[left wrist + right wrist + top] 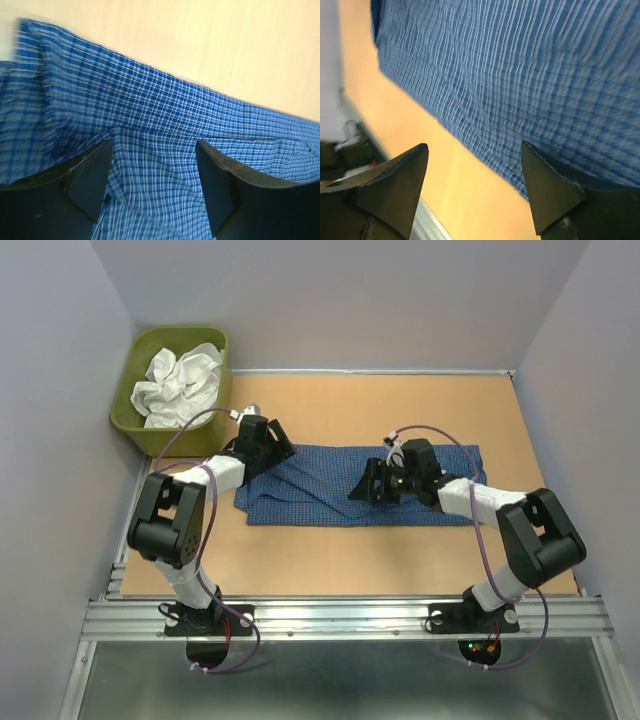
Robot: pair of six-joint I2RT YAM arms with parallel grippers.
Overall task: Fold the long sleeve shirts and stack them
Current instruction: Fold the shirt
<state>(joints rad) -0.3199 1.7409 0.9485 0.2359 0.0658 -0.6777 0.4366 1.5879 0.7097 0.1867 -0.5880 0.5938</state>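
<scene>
A dark blue fine-checked long sleeve shirt (pixel 320 485) lies spread in a wide band across the middle of the table. My left gripper (pixel 277 446) hovers open over its left end; in the left wrist view the checked cloth (pixel 150 100) with a raised fold fills the gap of that gripper (pixel 154 150). My right gripper (pixel 366 486) stands open over the shirt's near edge. The right wrist view shows the cloth (pixel 520 60) and bare table between the fingers of that gripper (pixel 474 147). A crumpled white garment (pixel 180 380) lies in the tub. Neither gripper holds anything.
An olive-green tub (pixel 150 340) stands on the back left corner of the brown table (pixel 350 550). Grey walls close in the left, right and back sides. A metal rail (pixel 340 615) carrying both arm bases runs along the near edge.
</scene>
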